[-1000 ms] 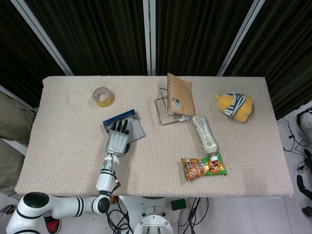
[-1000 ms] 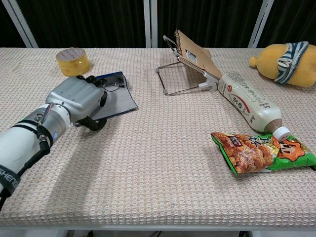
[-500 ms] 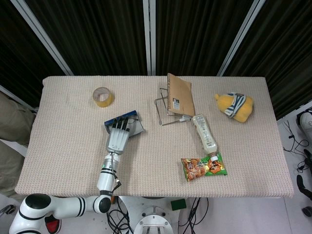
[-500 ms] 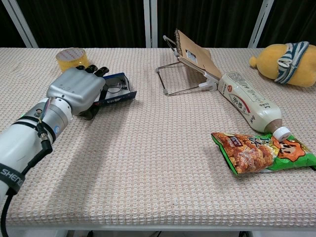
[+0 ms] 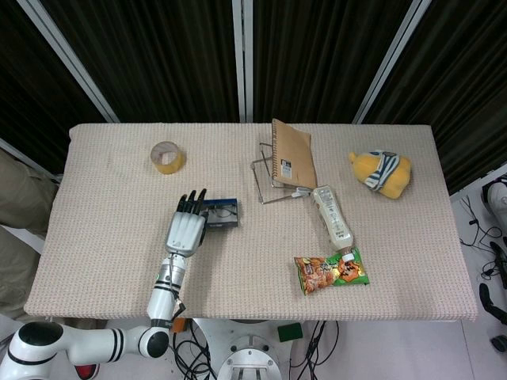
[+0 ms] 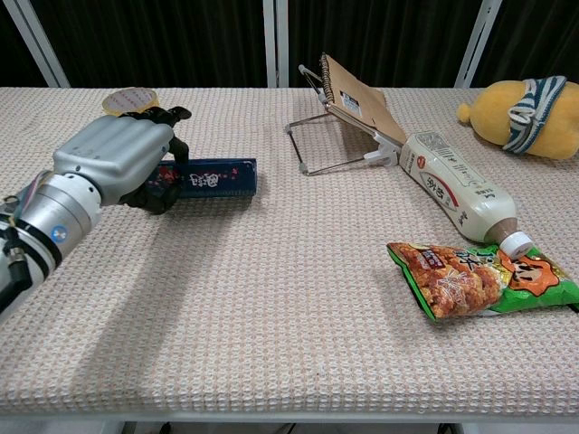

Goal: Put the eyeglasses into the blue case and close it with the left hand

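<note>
The blue case [image 5: 221,212] lies open on the table, its lid raised, left of centre; in the chest view its long printed side [image 6: 212,175] faces me. Eyeglasses show inside the case in the head view. My left hand [image 5: 184,228] is at the case's left end, with its fingertips [image 5: 192,197] pointing to the far side. In the chest view the left hand [image 6: 112,159] is low with its fingers loosely bent over that end, and the left end of the case is hidden behind them. I cannot tell whether they touch it. The right hand is out of sight.
A roll of yellow tape [image 5: 167,156] sits behind the hand. A notebook on a wire stand [image 5: 291,155], a white bottle [image 5: 333,215], a snack bag [image 5: 330,271] and a yellow plush toy [image 5: 381,172] occupy the right half.
The case's lid has swung up from lying flat and is still open. My left hand has moved left and risen a little, and is still at the lid.
</note>
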